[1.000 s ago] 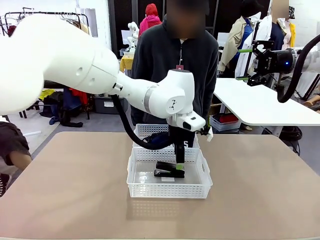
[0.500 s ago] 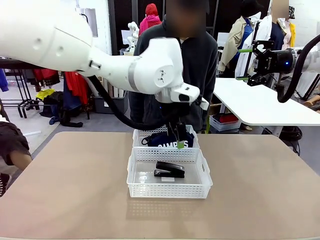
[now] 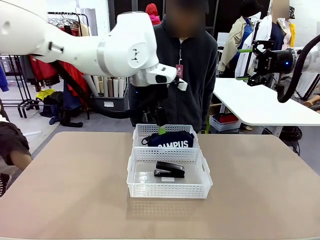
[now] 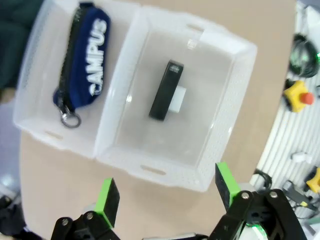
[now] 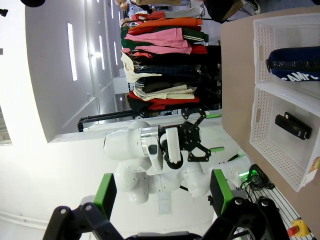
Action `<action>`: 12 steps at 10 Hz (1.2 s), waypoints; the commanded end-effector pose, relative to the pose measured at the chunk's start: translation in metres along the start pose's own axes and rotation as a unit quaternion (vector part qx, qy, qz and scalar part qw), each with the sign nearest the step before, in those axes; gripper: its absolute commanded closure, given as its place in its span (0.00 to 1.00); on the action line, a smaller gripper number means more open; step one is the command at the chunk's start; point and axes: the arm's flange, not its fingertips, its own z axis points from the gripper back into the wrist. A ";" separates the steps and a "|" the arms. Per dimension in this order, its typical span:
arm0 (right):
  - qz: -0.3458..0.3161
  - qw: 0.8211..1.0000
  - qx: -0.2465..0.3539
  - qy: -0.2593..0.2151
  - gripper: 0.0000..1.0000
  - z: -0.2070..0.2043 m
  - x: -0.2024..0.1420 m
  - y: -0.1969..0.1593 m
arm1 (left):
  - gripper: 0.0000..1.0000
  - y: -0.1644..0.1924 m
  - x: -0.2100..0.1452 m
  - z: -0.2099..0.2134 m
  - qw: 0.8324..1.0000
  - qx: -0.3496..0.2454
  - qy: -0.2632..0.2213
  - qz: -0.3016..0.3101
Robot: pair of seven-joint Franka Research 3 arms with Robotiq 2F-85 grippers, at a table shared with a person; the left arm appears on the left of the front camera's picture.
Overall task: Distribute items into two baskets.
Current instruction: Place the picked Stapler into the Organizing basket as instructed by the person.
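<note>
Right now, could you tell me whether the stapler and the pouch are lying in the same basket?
No, the stapler lies in one basket, the pouch in the neighbouring basket.

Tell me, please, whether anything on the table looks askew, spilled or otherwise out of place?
Nothing stands out. The stapler lies flat in the near basket, and the CAMPUS pouch sits inside the far basket. The two baskets stand side by side, squarely aligned. The left pincer hangs open above them, holding nothing.
</note>
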 end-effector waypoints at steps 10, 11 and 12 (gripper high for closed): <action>-0.003 1.000 0.009 -0.001 0.00 -0.001 0.000 0.004 | 0.00 0.032 -0.028 0.015 0.982 -0.049 -0.041 0.178; -0.003 1.000 0.009 -0.001 0.00 -0.001 0.000 0.004 | 0.00 0.046 -0.038 0.025 0.961 -0.069 -0.057 0.260; -0.003 1.000 0.009 -0.001 0.00 -0.001 0.000 0.004 | 0.00 0.061 -0.049 0.036 0.944 -0.088 -0.068 0.312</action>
